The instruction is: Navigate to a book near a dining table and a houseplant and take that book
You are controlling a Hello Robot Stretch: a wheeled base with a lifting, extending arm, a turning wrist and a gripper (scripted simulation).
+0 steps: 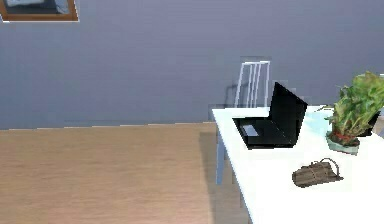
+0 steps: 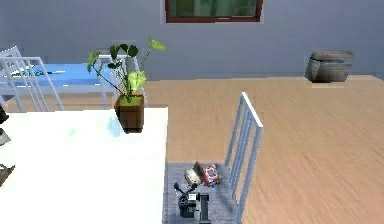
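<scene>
A white dining table point(image 1: 330, 200) fills the forward view's lower right and bears an open black laptop point(image 1: 275, 120), a leafy houseplant point(image 1: 357, 110) and a small brown flat thing point(image 1: 317, 173). The arm side view has the same table point(image 2: 80, 165) at the left, with another houseplant point(image 2: 128, 85) in a brown pot. A white chair point(image 2: 243, 150) stands beside it, and on its grey seat point(image 2: 175, 180) lies a small red-and-white thing point(image 2: 211, 175). My gripper point(image 2: 187, 196) is low over that seat, next to the small thing. I cannot tell whether it holds anything.
A white chair point(image 1: 253, 85) stands behind the table by the grey wall. A framed picture point(image 1: 38, 10) hangs at the top left. Beyond the table are a blue table point(image 2: 70, 72) with white chairs point(image 2: 20, 78), a dark grey box point(image 2: 330, 66) and a window point(image 2: 213, 10). Wooden floor lies open to the right.
</scene>
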